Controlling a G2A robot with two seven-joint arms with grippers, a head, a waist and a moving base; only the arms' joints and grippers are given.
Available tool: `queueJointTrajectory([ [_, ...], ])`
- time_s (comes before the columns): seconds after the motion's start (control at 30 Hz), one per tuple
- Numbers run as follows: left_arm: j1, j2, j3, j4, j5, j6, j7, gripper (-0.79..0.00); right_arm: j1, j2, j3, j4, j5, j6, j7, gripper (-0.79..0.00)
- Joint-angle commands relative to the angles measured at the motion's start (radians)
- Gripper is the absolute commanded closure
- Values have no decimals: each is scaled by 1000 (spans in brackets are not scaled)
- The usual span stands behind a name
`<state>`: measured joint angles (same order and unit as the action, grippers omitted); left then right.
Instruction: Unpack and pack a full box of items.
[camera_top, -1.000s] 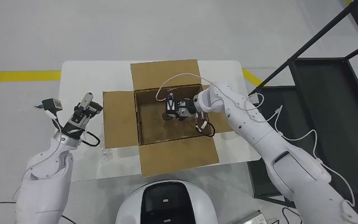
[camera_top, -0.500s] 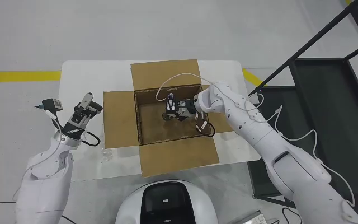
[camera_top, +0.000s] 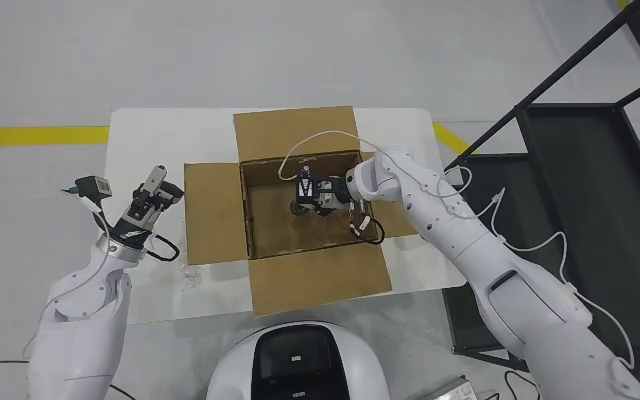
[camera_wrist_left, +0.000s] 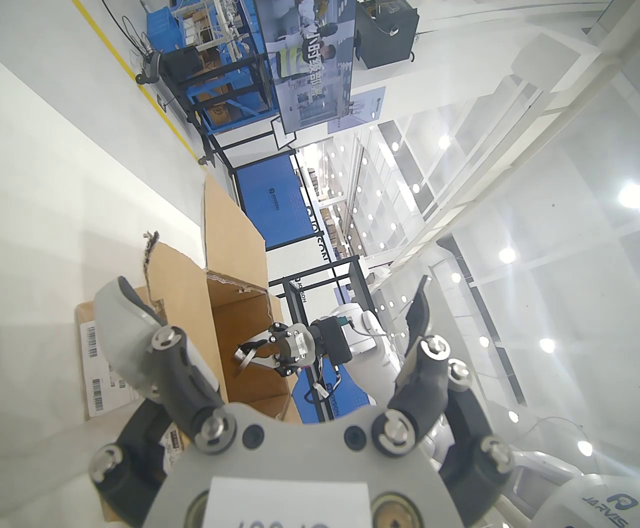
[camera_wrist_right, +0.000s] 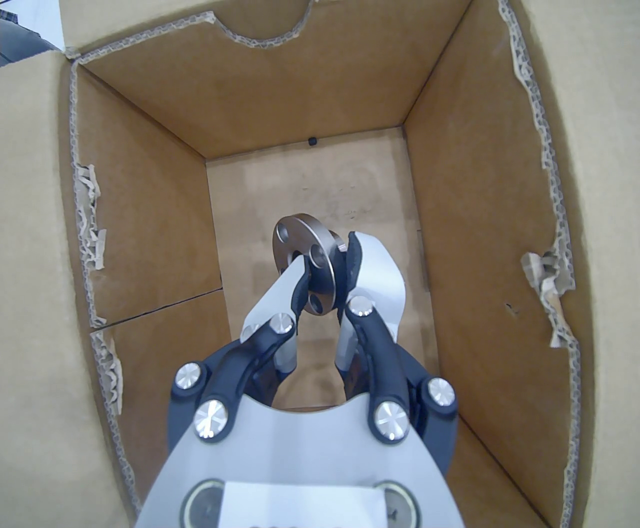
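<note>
An open cardboard box (camera_top: 212, 212) stands in the middle of the white table, all flaps folded out. My right gripper (camera_top: 303, 193) is down inside it near the middle. In the right wrist view this gripper (camera_wrist_right: 326, 250) is shut on a round metal flange (camera_wrist_right: 300, 235) with bolt holes, held on edge above the box floor (camera_wrist_right: 380, 210). My left gripper (camera_top: 160, 185) hovers over the table's left edge, left of the box. Its jaws stand wide apart with nothing between them (camera_wrist_left: 267, 295). From there the box (camera_wrist_left: 235, 260) shows ahead.
A tiny dark speck (camera_wrist_right: 312, 141) lies at the far end of the box floor. A black metal rack (camera_top: 570, 150) stands right of the table (camera_top: 150, 140). My left arm's wrist camera sits off the table's left edge.
</note>
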<state>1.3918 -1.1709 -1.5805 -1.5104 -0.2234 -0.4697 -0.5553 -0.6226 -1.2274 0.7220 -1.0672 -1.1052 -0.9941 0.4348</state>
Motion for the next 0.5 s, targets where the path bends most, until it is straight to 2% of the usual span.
queueJointTrajectory([
  [0.0, 0, 0, 0, 0, 0, 0, 0, -785, -7, 3, 10, -24, 4, 5, -14, 0],
  [0.1, 0, 0, 0, 0, 0, 0, 0, -785, -20, 22, 51, -82, 25, -18, 0, 0],
  [0.23, 0, 0, 0, 0, 0, 0, 0, -785, -91, 75, 160, -211, 76, -18, 75, 0],
  [0.33, 0, 0, 0, 0, 0, 0, 0, -785, -199, 126, 284, -334, 129, -18, 125, 0],
  [0.47, 0, 0, 0, 0, 0, 0, 0, -785, -392, 190, 480, -504, 182, 9, 187, 0],
])
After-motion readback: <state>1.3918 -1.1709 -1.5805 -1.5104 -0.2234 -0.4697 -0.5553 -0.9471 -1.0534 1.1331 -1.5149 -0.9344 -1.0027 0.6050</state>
